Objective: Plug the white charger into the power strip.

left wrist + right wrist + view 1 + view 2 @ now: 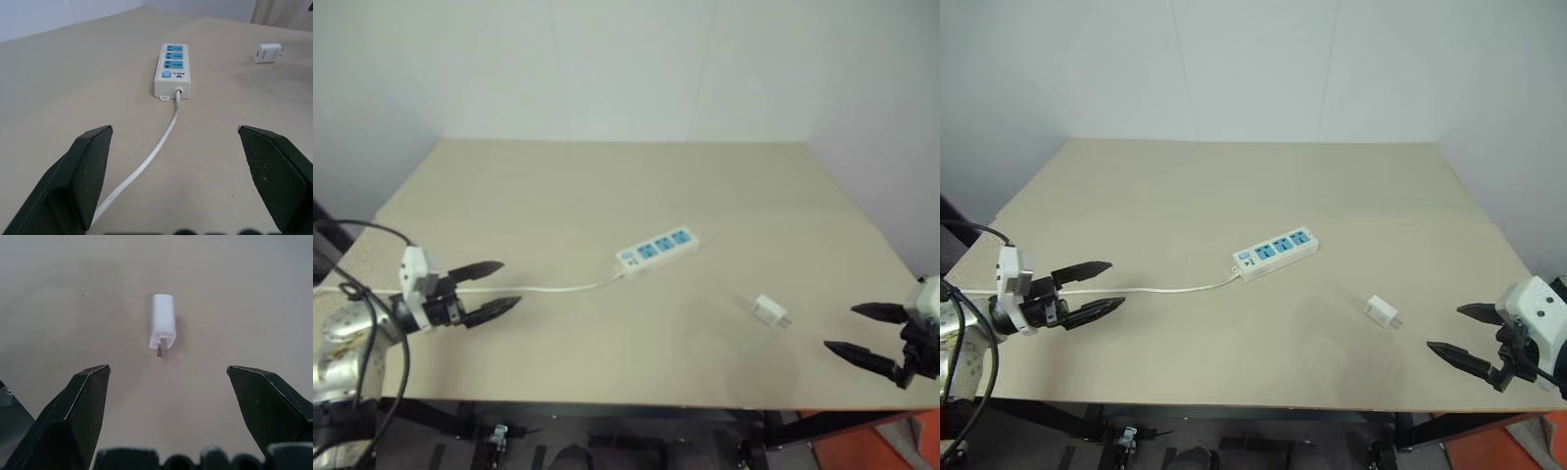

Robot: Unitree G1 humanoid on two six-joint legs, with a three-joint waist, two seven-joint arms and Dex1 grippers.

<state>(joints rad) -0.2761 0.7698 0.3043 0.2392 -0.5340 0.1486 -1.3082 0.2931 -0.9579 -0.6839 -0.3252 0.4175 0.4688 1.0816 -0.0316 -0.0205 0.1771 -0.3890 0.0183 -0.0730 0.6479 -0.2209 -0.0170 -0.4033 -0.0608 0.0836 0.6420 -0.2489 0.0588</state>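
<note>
Task at its outset; nothing plugged yet. The white charger point(163, 325) lies loose on the table point(607, 196), ahead of our right gripper point(1466, 334), prongs turned toward it, apart from both spread, empty fingers; the power strip point(173, 68) rests ahead of our left gripper point(485, 286), likewise spread wide and empty, its cord point(161, 144) running back between the fingers; we judge grasping, carrying, aligning and inserting all remain.
</note>
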